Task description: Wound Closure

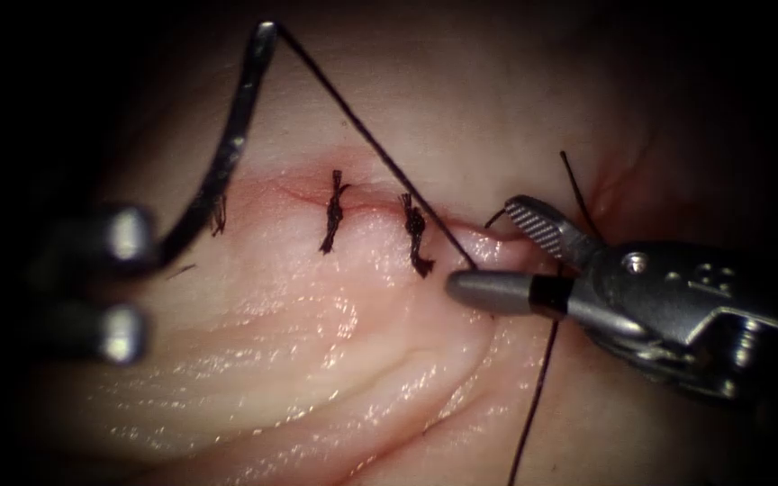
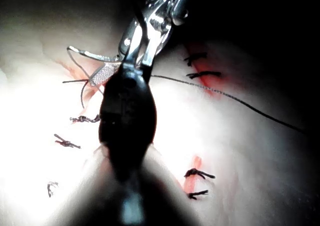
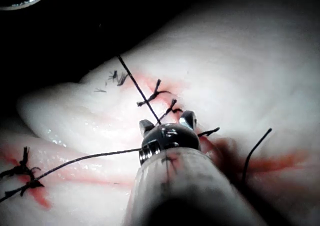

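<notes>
Endoscope view: bright centre over tissue (image 1: 335,342), heavy dark vignette at all edges; wet glare streaks on tissue; left tool (image 1: 110,279) close, out of focus. Wrist views: harsh overexposed tissue, deep black shadow beyond, near shafts blurred.

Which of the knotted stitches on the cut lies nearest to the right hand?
The rightmost stitch, close beside the right hand; the taut thread crosses just above it. The middle stitch and the faint left one lie farther away.
</notes>
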Controlling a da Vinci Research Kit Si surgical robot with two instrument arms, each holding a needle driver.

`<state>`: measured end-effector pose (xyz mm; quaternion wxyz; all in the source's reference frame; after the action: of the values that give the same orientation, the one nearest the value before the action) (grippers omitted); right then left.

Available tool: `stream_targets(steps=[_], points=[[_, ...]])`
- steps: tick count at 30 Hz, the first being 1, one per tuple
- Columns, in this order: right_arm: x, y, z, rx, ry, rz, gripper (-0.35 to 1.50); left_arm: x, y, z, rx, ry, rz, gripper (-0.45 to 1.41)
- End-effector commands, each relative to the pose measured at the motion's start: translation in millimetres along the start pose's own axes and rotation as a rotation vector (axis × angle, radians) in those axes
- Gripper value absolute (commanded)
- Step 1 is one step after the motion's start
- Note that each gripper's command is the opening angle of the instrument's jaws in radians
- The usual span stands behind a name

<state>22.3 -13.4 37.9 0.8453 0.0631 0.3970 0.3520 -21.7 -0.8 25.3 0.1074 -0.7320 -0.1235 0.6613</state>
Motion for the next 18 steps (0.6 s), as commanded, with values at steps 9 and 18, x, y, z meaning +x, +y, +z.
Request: stream_targets(steps=[9, 18], points=[[-1.3, -0.3, 1.7, -0.004, 0.027, -0.172, 0.93, -0.4, -0.2, 0.6, 0.007, 0.008, 0.006, -0.45], [1.6, -2.2, -0.2, -0.012, 0.208, -0.403, 0.93, -0.5, -0.3, 0.5, 0.01, 0.013, 0.0, -0.45]])
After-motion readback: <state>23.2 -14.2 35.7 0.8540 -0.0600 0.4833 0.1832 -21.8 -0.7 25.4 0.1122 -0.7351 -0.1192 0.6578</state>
